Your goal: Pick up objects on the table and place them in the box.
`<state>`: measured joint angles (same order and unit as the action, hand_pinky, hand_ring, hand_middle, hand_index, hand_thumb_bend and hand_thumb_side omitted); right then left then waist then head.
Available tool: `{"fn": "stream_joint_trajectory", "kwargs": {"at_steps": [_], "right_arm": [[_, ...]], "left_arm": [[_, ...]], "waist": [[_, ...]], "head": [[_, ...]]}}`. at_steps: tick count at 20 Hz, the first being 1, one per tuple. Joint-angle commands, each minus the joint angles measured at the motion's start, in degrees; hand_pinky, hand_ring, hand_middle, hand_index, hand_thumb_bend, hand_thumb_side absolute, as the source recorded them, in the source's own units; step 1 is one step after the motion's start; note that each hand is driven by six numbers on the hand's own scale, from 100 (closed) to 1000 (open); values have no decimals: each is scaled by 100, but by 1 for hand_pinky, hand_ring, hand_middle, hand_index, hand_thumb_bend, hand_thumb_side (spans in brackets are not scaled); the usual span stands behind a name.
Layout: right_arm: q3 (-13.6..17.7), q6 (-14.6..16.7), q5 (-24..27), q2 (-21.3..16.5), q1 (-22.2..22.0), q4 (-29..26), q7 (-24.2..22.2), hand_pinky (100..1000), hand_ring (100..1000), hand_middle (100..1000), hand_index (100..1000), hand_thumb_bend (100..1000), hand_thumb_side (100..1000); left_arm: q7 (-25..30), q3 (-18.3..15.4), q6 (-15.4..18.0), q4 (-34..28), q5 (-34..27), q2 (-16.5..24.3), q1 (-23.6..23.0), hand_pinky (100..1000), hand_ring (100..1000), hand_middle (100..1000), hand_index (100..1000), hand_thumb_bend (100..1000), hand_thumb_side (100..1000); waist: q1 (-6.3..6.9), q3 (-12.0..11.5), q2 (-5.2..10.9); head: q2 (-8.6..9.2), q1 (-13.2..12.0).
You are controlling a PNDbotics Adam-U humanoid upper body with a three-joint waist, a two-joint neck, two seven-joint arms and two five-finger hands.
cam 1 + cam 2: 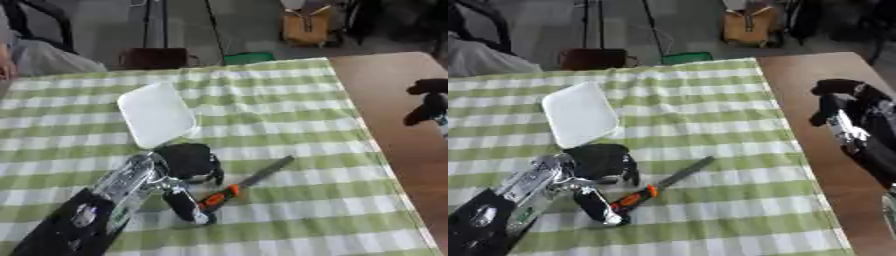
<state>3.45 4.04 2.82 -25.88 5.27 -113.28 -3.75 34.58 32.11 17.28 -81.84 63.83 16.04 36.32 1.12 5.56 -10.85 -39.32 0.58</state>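
Left hand (188, 165) fingers (185, 205) curl down onto the knife's (245, 184) orange handle (blade points up-right) on the checked tabletop (289, 115). White box (156, 114) just beyond, nothing inside. Right hand (846, 112) w/ curled fingers, holding nothing, over bare wood.

- A table (833, 150) of brown wood fills the lower part of the view; its bare top shows along the right edge.
- A green and white checked tablecloth (289, 100) covers the rest of the table, reaching the far edge.
- Beyond the far edge lies a grey floor (105, 25).
- On the floor stand thin dark stand legs (164, 22), a dark brown box-like item (156, 57), a green item (248, 58) and a tan bag (306, 25).
- Light is even and soft.
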Motion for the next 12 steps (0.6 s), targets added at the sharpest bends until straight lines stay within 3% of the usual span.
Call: {"fn": "stream_joint_trajectory", "kwargs": {"at_steps": [1, 2, 3, 4, 7, 8, 11, 12], "right_arm": [[18, 14, 1, -79, 32, -131, -11, 548, 521, 702, 781, 243, 584], [18, 14, 1, -78, 33, -131, -11, 548, 521, 702, 781, 243, 584], [19, 14, 2, -76, 33, -131, -11, 548, 521, 702, 781, 243, 584], [19, 15, 1, -77, 32, -131, -11, 548, 521, 703, 781, 242, 583], [22, 19, 0, -80, 32, -131, -7, 548, 521, 703, 781, 242, 583], [22, 19, 1, -81, 32, -131, -7, 548, 521, 703, 781, 242, 584], [22, 17, -2, -79, 30, -131, -6, 548, 521, 703, 781, 242, 584], [23, 17, -3, -78, 30, -131, -5, 548, 521, 703, 781, 242, 584]], "left_arm": [[-73, -10, 6, -44, 68, 28, 72, 966, 751, 575, 740, 454, 473], [-101, -9, -2, -42, 89, 29, 71, 961, 742, 562, 727, 419, 418], [-128, -8, -13, -38, 106, 29, 71, 961, 742, 562, 727, 419, 418], [-149, -9, -23, -33, 122, 30, 70, 957, 722, 539, 705, 349, 339], [-177, -29, -76, -13, 153, 34, 70, 954, 707, 524, 688, 288, 276], [-174, -33, -91, -3, 155, 38, 69, 948, 681, 507, 668, 215, 222], [-128, -41, -106, 40, 125, 61, 66, 946, 678, 504, 664, 198, 196], [-116, -46, -109, 47, 109, 67, 62, 933, 652, 481, 639, 148, 190]], "waist": [[-26, 4, 94], [-27, 2, 94], [-29, 1, 94], [-31, 0, 94], [-35, -2, 94], [-36, -3, 93], [-35, -7, 91], [-35, -8, 90]], "head": [[-15, 1], [-15, 3], [-16, 5], [-16, 4], [-15, 4], [-14, 5], [-12, 7], [-12, 9]]}}
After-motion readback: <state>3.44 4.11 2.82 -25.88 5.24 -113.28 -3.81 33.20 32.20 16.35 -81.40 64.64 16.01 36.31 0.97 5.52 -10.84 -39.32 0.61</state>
